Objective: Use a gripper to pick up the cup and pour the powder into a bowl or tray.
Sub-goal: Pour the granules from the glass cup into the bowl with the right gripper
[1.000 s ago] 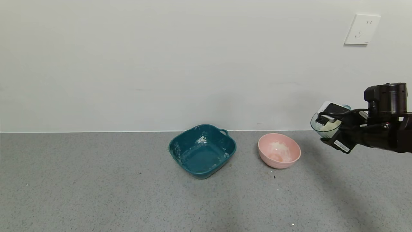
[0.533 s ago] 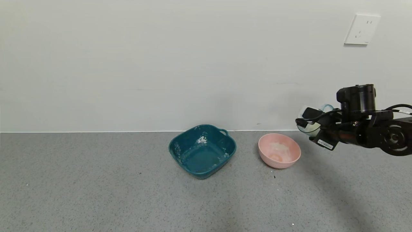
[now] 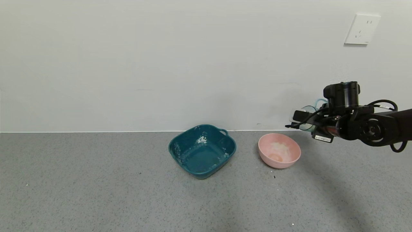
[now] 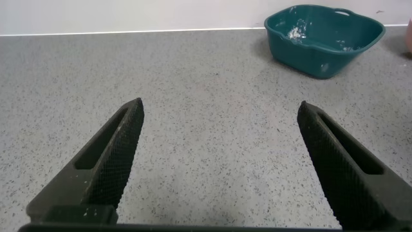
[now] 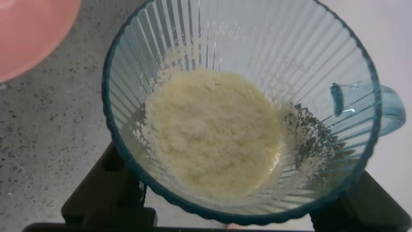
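Note:
My right gripper (image 3: 305,121) is shut on the translucent ribbed cup (image 3: 309,113) and holds it in the air just right of and above the pink bowl (image 3: 279,150). In the right wrist view the cup (image 5: 244,58) fills the frame, with white powder (image 5: 212,132) heaped inside and its small handle to one side; the pink bowl's rim (image 5: 32,32) shows at a corner. The bowl holds white powder residue (image 3: 279,147). My left gripper (image 4: 219,113) is open and empty, high over bare counter.
A dark teal squarish basin (image 3: 202,150) with powder smears stands left of the pink bowl; it also shows in the left wrist view (image 4: 324,37). The wall runs close behind both. A wall socket (image 3: 361,29) sits high at right.
My right gripper has carried the cup leftward toward the pink bowl, turning its wrist. The bowl and basin have not moved.

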Robot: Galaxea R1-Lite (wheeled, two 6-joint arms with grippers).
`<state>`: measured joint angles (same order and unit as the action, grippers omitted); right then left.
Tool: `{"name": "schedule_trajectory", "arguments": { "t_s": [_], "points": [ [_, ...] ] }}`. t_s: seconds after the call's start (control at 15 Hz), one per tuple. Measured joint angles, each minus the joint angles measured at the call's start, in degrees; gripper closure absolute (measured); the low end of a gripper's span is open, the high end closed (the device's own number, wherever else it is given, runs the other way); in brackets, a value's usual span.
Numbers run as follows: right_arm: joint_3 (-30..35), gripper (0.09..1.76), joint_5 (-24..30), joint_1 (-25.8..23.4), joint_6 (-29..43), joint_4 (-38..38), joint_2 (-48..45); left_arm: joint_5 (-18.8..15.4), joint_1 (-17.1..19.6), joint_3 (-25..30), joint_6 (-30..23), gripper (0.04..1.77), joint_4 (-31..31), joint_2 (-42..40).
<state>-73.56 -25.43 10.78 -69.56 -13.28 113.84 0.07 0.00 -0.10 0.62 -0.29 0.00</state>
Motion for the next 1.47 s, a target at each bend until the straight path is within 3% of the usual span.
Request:
{"name": "schedule_trajectory", "arguments": {
  "t_s": [0.67, 1.47],
  "points": [
    [-0.1, 0.5, -10.5, 5.0, -11.9, -0.8, 1.4, 0.0, 0.0, 0.0, 0.0, 0.09, 0.0, 0.0],
    [0.1, 0.5, -19.2, 9.1, -25.3, -1.1, 1.5, 0.0, 0.0, 0.0, 0.0, 0.09, 0.0, 0.0]
  ]
}}
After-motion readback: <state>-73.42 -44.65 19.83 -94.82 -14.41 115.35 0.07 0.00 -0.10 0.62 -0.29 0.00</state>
